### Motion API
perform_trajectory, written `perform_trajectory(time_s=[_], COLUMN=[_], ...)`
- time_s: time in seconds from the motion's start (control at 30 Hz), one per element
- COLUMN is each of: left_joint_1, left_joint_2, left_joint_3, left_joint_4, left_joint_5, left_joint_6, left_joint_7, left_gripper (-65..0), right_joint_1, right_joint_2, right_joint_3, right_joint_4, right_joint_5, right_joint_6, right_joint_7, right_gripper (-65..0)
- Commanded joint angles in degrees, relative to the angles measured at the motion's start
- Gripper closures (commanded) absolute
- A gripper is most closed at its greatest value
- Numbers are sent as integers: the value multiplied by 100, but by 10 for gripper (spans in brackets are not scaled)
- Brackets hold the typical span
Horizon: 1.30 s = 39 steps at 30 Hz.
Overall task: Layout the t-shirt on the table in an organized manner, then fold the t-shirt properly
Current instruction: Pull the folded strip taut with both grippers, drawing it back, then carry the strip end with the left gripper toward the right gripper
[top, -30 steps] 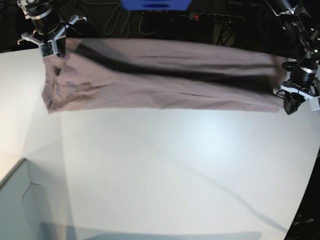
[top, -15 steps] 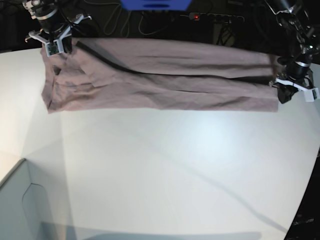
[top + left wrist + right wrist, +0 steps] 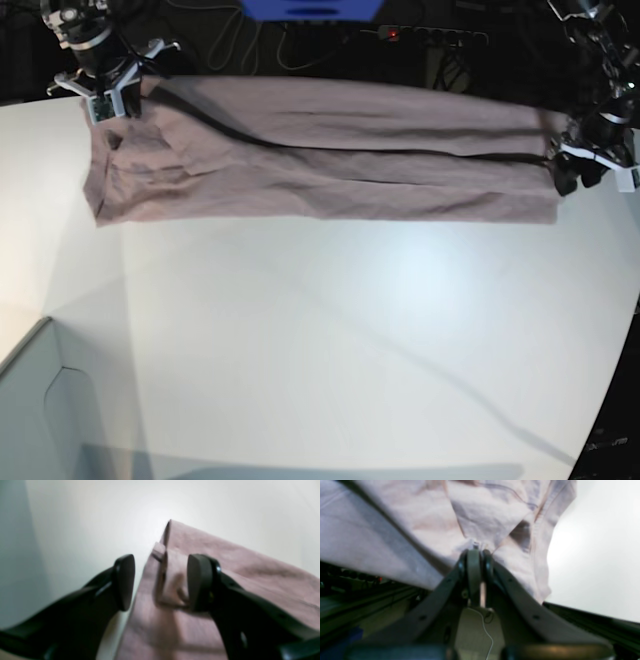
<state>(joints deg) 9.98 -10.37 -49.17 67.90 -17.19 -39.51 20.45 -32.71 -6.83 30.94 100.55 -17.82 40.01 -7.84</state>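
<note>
Your left gripper (image 3: 160,582) has let go — its jaws now stand apart over the t-shirt (image 3: 320,150) corner, where a second ago they were clamped on it, and the arm has lowered slightly toward the far edge of the counter (image 3: 350,330). The cloth at that end now lies flat. Your right gripper (image 3: 105,95) has barely moved, still holding its pinched corner. The dark fold running along the shirt has thinned from a broad shadowed band to a narrow line — the fabric has settled flatter.
</note>
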Motion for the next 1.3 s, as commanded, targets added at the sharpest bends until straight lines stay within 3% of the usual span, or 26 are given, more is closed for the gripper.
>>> perform_trajectory(time_s=[0.0, 0.57, 0.63, 0.73, 0.93, 1.27], left_joint_1=[-9, -132, -132, -149, -132, 273], left_joint_2=[-75, -93, -75, -84, -13, 1085], left_joint_3=[-2, 517, 490, 490, 482, 297], left_joint_4=[-60, -1010, -1010, -957, -280, 2366], left_joint_5=[-70, -70, -70, -105, -114, -70], left_joint_6=[-49, -49, -49, -49, -49, -49], left_joint_7=[-97, -106, -106, -115, -97, -54], left_gripper=[-326, -315, -232, -2, 0, 0], right_joint_1=[-30, 66, 75, 128, 392, 735], right_joint_2=[11, 11, 11, 11, 28, 46], right_joint_3=[5, -4, -4, -4, -4, -4], right_joint_4=[94, 94, 94, 94, -152, -820], right_joint_5=[46, 46, 46, 46, 46, 46], right_joint_6=[-1, -1, -1, -1, -1, -1], right_joint_7=[120, 120, 120, 120, 111, 120], right_gripper=[0, 0, 0, 0, 0, 0])
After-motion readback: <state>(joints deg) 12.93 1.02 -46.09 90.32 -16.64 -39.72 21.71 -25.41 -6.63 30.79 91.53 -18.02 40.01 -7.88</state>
